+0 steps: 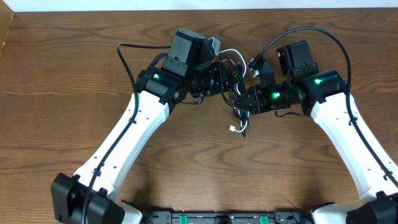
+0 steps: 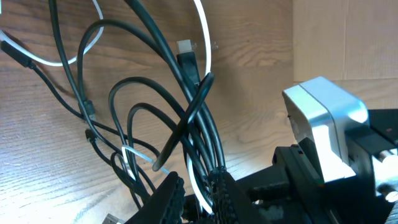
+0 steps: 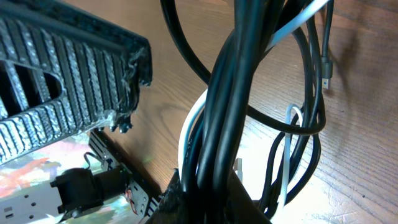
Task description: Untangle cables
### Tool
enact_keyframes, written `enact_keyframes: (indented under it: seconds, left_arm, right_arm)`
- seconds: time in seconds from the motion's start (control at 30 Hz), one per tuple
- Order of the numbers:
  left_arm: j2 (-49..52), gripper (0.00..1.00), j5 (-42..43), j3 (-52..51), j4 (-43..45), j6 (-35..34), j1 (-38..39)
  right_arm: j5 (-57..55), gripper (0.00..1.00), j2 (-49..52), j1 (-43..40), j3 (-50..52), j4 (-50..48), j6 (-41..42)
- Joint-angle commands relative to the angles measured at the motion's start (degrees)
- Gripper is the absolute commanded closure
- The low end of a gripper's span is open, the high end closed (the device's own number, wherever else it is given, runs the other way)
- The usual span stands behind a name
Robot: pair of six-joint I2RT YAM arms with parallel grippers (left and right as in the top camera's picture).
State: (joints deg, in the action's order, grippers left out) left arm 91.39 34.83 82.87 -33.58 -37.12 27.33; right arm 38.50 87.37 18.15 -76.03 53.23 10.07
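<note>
The cables (image 1: 237, 93) hang as one tangle between my two grippers at the middle of the table. In the left wrist view, black cables (image 2: 186, 118) loop and cross over a white cable (image 2: 202, 37). My left gripper (image 2: 198, 196) is closing on the white strand and some black strands. My right gripper (image 3: 211, 202) is shut on a thick bundle of black cables (image 3: 239, 93), with the white cable (image 3: 193, 121) running beside it. From overhead, the left gripper (image 1: 229, 78) and right gripper (image 1: 242, 99) sit close together. A white plug end (image 1: 235, 129) dangles below them.
The wooden table (image 1: 74, 93) extends around both arms. The right arm's silver camera housing (image 2: 323, 124) sits close to my left gripper. A ribbed black finger (image 3: 68, 81) of the left gripper fills the upper left of the right wrist view.
</note>
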Motion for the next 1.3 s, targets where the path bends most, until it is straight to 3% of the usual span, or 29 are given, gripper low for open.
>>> enact_keyframes:
  seconds: [0.0, 0.27, 0.57, 0.73, 1.27]
  left_arm:
    - [2.08, 0.80, 0.55, -0.26, 0.04, -0.26, 0.04]
    - [6.69, 0.80, 1.55, -0.26, 1.18, -0.26, 0.87]
    - [6.64, 0.80, 6.23, -0.26, 5.66, 0.00, 0.87]
    - [6.64, 0.80, 8.72, -0.26, 5.42, 4.35, 0.83]
    - [6.64, 0.81, 12.79, -0.26, 5.44, 5.18, -0.74]
  right_arm:
    - [0.44, 0.99, -0.02, -0.33, -1.55, -0.26, 0.20]
    - [0.42, 0.99, -0.02, -0.33, -1.55, -0.13, 0.17]
    - [0.39, 0.98, -0.02, -0.33, -1.55, -0.13, 0.15]
    - [0.39, 0.98, -0.02, -0.33, -1.55, -0.09, 0.17]
    - [0.42, 0.98, -0.02, -0.33, -1.55, -0.09, 0.20]
